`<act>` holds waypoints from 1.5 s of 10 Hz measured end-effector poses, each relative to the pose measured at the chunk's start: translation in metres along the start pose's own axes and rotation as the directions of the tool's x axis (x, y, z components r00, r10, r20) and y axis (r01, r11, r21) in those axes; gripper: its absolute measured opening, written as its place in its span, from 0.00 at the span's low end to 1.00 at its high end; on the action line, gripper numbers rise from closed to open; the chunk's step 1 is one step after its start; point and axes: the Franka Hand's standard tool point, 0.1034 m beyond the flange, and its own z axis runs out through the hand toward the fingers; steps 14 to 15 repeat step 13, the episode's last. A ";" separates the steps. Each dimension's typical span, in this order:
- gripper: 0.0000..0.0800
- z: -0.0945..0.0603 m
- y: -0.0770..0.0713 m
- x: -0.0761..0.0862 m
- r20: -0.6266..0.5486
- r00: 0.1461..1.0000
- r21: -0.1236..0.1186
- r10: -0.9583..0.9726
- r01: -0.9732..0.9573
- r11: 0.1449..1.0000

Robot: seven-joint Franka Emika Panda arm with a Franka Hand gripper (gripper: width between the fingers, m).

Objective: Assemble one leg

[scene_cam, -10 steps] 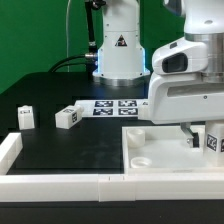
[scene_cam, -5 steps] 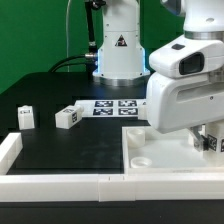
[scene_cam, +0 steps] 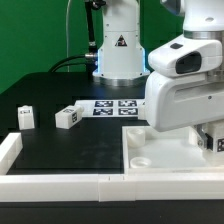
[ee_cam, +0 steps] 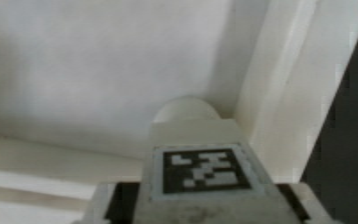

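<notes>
The leg (ee_cam: 197,150) at the tool (scene_cam: 208,139) is white, with a black-and-white square tag on its side. The panel (scene_cam: 165,150) under the tool is plain white. Well apart from the tool, two more white legs (scene_cam: 26,117) (scene_cam: 66,118) with black-marked tags lie on the black tabletop (scene_cam: 60,145). The marker board (scene_cam: 112,106) is white with black tags.

Even bright light, wrist view blurry
</notes>
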 end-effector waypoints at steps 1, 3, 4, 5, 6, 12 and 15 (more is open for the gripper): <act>0.33 -0.001 0.001 0.000 -0.002 0.981 0.009 0.194 -0.194 0.981; 0.34 -0.003 0.002 0.002 -0.004 0.883 0.008 0.469 -0.469 0.883; 0.34 -0.003 0.005 0.002 -0.006 0.842 0.006 0.539 -0.539 0.842; 0.34 -0.002 0.011 0.000 -0.008 0.764 -0.001 0.645 -0.645 0.764; 0.34 -0.001 0.020 -0.003 -0.015 0.694 -0.015 0.720 -0.720 0.694; 0.53 -0.003 0.039 -0.009 -0.065 0.494 -0.054 0.867 -0.869 0.491; 0.69 -0.003 0.039 -0.009 -0.065 0.494 -0.054 0.867 -0.869 0.491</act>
